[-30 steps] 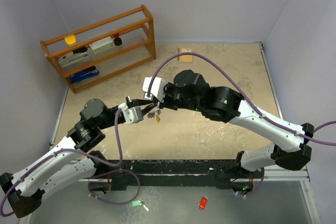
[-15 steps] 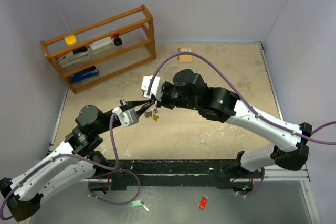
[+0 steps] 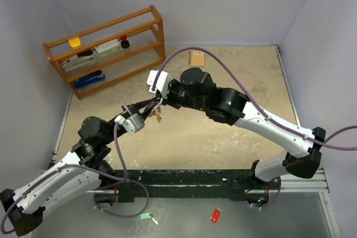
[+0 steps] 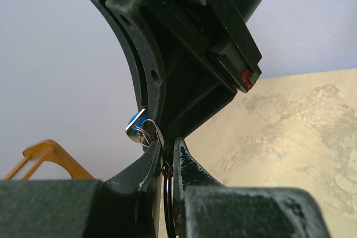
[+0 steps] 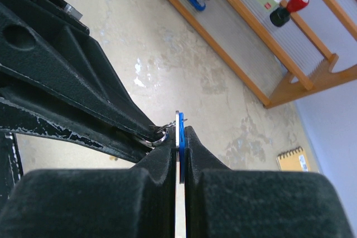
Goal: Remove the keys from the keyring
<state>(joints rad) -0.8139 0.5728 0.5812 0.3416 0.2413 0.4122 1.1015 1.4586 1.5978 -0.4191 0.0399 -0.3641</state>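
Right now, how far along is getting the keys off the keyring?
Done: nothing looks clearly off yet. In hand: the left gripper clamps the keyring and the right gripper pinches the blue key, both in mid-air. Left: the blue key sits against the keyring and the yellow key dangles below, so every key remains.

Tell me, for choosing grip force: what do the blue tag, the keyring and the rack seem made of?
Blue tag: probably plastic, glossy and evenly coloured.
Keyring: thin metal wire, silvery with sharp glints.
Rack: wood, orange-brown, apparently varnished, judging by its slight sheen.
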